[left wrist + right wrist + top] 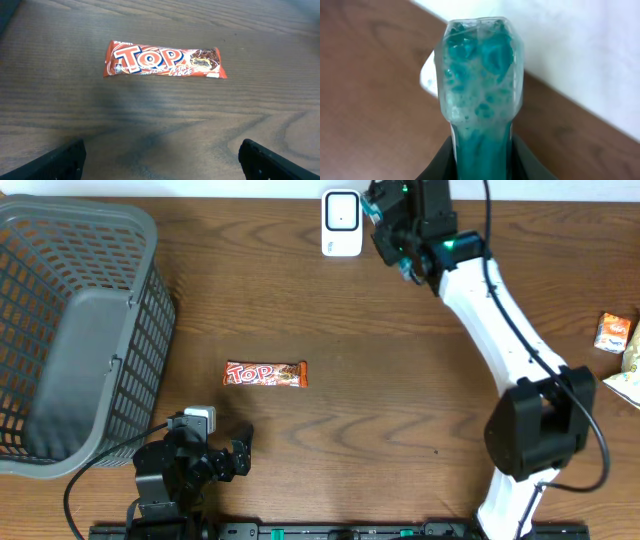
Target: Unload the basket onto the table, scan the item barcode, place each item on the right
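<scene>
Item [480,75] (teal) in right end effector [482,167]

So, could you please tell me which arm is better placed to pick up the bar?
Left. The left fingers are open and the bar lies just ahead of them. The right fingers are far away by the scanner, closed on a teal thing.

Overhead looks down; low left wrist shares the snack bar [265,374].
</scene>
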Motion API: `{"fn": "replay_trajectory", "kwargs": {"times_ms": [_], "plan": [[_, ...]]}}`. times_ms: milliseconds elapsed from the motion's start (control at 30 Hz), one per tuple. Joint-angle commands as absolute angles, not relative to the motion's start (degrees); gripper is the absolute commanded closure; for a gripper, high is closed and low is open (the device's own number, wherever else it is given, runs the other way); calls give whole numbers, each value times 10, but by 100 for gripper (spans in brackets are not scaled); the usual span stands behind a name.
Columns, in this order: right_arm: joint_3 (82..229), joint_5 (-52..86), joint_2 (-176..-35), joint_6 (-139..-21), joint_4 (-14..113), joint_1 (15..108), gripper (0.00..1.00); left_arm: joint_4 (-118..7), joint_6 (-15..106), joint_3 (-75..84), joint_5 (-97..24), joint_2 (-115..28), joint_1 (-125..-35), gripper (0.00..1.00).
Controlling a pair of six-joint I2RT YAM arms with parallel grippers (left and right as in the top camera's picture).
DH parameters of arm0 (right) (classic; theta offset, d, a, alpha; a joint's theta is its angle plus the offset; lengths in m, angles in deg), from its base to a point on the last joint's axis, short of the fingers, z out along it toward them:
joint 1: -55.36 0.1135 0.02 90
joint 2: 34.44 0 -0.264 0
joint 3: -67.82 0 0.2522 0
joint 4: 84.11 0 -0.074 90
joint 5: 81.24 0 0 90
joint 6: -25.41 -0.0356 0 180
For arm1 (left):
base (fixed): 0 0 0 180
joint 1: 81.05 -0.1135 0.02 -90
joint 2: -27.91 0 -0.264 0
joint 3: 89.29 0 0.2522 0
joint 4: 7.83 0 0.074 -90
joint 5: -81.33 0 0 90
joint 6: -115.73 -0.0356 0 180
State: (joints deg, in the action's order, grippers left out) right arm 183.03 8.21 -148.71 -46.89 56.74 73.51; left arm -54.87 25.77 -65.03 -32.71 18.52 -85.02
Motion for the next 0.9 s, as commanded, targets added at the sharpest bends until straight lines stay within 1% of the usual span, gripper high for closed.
{"fn": "replay_trajectory", "kwargs": {"times_ms": [0, 67, 167, 400, 533, 700, 867], "plan": [[1836, 31, -1518, -460, 618, 745, 98, -550, 258, -650, -328, 186, -852, 2], [1836, 29, -1535, -448, 650, 749, 98, -550, 258, -650, -328, 186, -852, 2], [1836, -11, -1562, -429, 706, 760, 97, -550, 258, -650, -328, 186, -852, 2], [1848, -95, -1613, -321, 804, 795, 97, -550, 258, -650, -328, 186, -852, 2], [1881, -142, -1659, -262, 830, 813, 98, -550, 258, -650, -328, 186, -852, 2], [1950, -193, -1723, -204, 830, 825, 99, -550, 258, -650, -328, 186, -852, 2], [1990, -233, -1753, -149, 831, 836, 99, -550, 258, -650, -328, 186, -852, 2]]}}
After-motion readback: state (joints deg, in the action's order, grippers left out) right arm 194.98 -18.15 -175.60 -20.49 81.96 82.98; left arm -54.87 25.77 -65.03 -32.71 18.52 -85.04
